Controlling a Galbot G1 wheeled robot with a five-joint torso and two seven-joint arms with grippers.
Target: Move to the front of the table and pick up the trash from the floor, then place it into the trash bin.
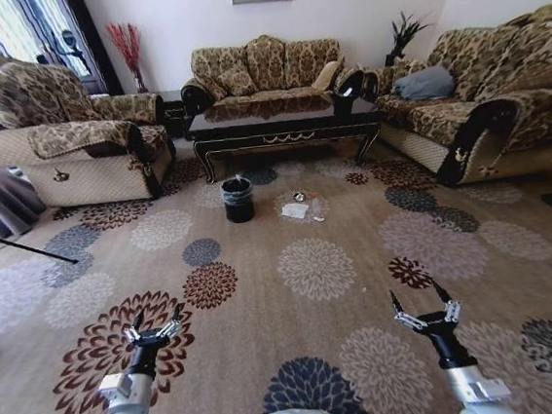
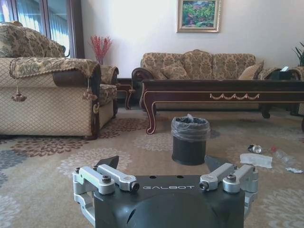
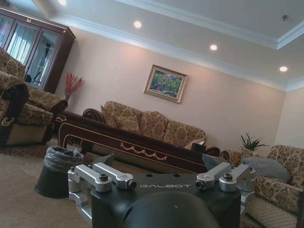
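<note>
The dark glossy table stands far ahead in front of the middle sofa. On the patterned carpet floor before it sits the black trash bin with its bag over the rim. The trash lies just right of the bin: a white napkin, a small silvery can and a clear bottle. My left gripper and right gripper hang open and empty low in the head view, well short of the trash. The left wrist view has the bin, napkin, can and bottle.
An armchair stands at the left, a sofa behind the table and another sofa at the right. A thin dark pole lies across the carpet at the far left. Open carpet stretches between me and the bin.
</note>
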